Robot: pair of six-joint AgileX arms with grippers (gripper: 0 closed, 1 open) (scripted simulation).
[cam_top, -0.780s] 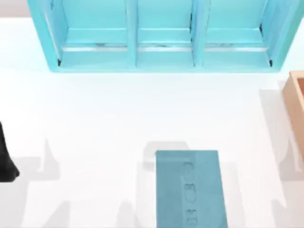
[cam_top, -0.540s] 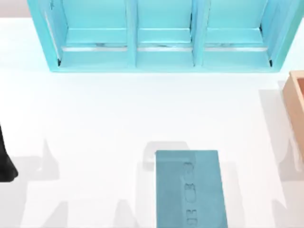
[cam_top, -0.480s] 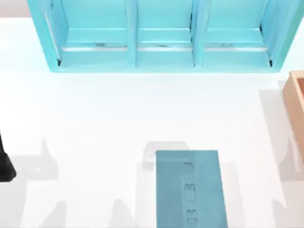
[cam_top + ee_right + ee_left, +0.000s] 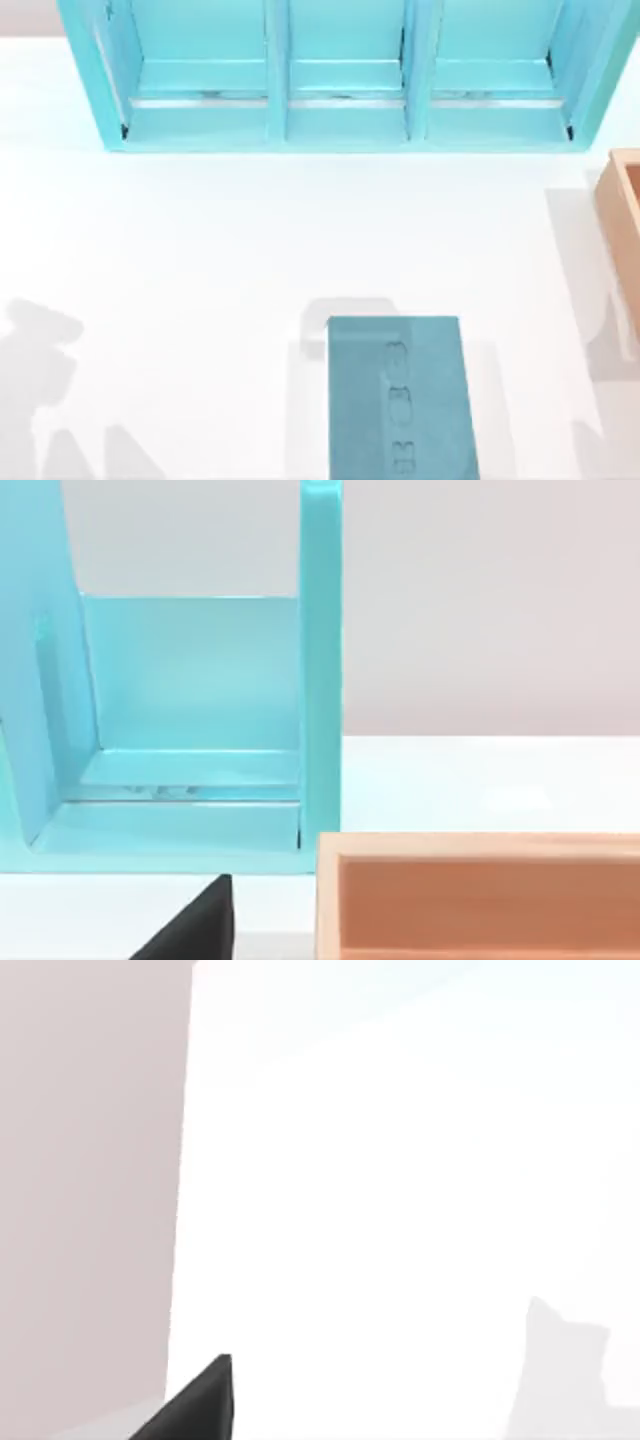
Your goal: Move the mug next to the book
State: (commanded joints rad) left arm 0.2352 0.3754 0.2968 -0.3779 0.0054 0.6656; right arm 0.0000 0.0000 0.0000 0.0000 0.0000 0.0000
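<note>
The teal-blue book (image 4: 400,398) lies flat at the front middle of the white table (image 4: 200,260), its embossed letters running along the cover. The mug is out of view. A dark part of my left gripper (image 4: 195,1405) shows in the left wrist view, over bare white table by the table's edge. A dark part of my right gripper (image 4: 195,925) shows in the right wrist view, near the wooden box and facing the shelf unit.
A large light-cyan shelf unit (image 4: 340,75) with three bays spans the back of the table. An open light-wood box (image 4: 625,215) stands at the right edge, also close in the right wrist view as the box (image 4: 480,895). Arm shadows fall at the front left.
The dark shape of my left arm at the top view's left edge has slid out leftward; only its shadow is left there. The book has not moved.
</note>
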